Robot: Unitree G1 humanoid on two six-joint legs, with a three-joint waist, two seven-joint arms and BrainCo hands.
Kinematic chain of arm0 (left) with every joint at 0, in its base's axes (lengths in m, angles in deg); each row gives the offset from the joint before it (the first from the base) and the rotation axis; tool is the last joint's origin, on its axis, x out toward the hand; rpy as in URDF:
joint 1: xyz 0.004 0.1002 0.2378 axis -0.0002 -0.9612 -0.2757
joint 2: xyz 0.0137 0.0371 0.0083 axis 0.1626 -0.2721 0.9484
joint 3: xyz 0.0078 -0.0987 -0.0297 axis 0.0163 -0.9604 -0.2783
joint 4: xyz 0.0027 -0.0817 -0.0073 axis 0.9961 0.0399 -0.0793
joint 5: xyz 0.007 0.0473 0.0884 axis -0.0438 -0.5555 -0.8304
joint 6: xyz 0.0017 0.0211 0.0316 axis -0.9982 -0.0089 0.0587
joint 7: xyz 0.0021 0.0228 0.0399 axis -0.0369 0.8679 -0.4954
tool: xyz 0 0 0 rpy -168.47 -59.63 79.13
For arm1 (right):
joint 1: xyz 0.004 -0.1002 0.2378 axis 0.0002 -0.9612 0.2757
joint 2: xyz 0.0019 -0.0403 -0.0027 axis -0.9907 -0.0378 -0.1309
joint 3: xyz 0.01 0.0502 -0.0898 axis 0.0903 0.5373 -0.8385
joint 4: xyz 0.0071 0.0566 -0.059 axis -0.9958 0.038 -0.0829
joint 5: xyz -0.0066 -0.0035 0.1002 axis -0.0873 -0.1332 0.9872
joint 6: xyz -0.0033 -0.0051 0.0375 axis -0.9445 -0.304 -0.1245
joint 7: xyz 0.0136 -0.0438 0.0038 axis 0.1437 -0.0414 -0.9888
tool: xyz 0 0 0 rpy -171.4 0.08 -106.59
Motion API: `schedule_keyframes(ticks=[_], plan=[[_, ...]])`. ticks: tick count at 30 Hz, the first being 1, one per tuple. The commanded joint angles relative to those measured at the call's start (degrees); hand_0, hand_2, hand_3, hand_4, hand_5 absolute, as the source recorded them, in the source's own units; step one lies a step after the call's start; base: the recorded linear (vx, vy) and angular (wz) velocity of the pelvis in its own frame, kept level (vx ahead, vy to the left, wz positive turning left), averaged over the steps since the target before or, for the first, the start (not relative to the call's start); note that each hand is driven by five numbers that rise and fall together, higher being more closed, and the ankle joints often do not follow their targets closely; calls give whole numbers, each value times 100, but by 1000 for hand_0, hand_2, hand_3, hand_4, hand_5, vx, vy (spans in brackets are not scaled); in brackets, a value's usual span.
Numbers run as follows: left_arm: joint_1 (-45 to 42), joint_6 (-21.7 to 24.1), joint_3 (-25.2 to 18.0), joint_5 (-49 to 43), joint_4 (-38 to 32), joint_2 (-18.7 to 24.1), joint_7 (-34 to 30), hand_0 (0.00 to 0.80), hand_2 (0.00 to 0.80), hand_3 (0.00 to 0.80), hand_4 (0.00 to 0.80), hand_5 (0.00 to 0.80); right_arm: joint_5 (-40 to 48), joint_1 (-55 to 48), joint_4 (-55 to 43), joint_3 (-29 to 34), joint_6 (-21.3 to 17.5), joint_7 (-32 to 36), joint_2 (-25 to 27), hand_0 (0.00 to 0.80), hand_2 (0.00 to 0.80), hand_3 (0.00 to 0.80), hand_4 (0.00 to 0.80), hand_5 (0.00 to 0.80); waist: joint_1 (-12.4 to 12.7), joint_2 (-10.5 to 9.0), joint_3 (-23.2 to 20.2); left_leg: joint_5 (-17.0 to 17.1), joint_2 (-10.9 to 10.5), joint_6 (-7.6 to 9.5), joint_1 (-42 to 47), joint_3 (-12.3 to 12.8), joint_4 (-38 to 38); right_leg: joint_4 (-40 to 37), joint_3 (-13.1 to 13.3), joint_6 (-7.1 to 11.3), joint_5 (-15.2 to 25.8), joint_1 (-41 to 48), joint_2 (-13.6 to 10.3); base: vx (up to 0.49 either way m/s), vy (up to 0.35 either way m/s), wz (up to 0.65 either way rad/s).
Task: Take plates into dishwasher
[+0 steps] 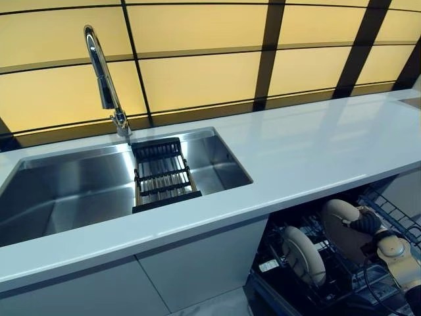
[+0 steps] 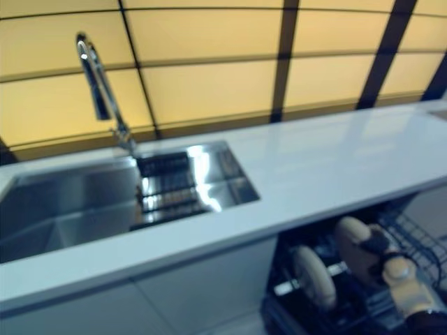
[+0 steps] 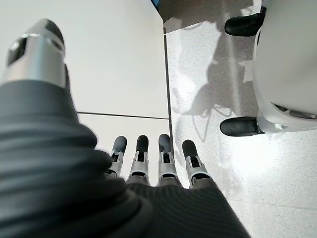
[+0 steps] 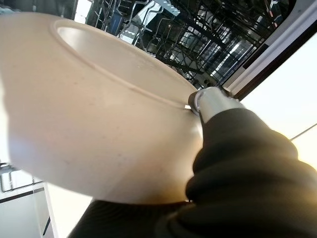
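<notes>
The right hand (image 1: 366,222) has its fingers hidden behind the plate (image 4: 94,119) it holds; the dishwasher rack (image 1: 395,214) is cut off by the frame's edge and partly hidden under the counter (image 1: 309,151); the left hand (image 3: 148,163) shows only in its wrist view.

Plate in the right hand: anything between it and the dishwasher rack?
Nothing visible blocks it. The right hand holds the plate on edge over the open dishwasher rack. Another plate already stands upright in the rack, to its left with a gap between them. Rack wires below it look free.
</notes>
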Motion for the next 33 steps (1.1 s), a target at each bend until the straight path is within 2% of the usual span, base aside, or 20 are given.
schedule_keyframes(ticks=[1,8,13,23,33], plan=[[271,181,148,77,-4,236,-74,0,0,0,0,0,-145,963,409,-236,-52,-314,114,800,800,800,800,800,152,-207,39,-187,-408,222,-147,-331,-11,20,-381,232,56,25,47,-29,-23,10],[349,241,232,378,-158,216,-74,0,0,0,0,0,22,1414,739,-506,135,-263,106,800,800,800,800,800,178,28,275,-79,-465,183,-370,-429,-11,20,-367,215,102,-176,-16,-81,15,5],[411,215,242,493,-263,153,-52,0,0,0,0,0,19,1327,814,-565,230,-272,-60,800,800,800,800,800,161,159,357,-65,-488,165,-383,-420,-11,20,-418,212,91,-182,-66,-30,29,3],[442,327,273,640,-367,96,-101,0,0,0,0,0,-243,1230,1318,-653,-6,-346,-168,800,800,800,800,800,175,327,434,-62,-535,156,-399,-391,-11,20,-469,225,94,-213,-134,-13,14,1],[543,327,326,785,-440,71,-37,0,0,0,0,0,-402,1304,1705,-808,-43,-347,-154,800,800,800,800,800,167,449,528,-45,-584,156,-444,-417,-11,20,-453,235,111,-274,-171,-35,11,0]])
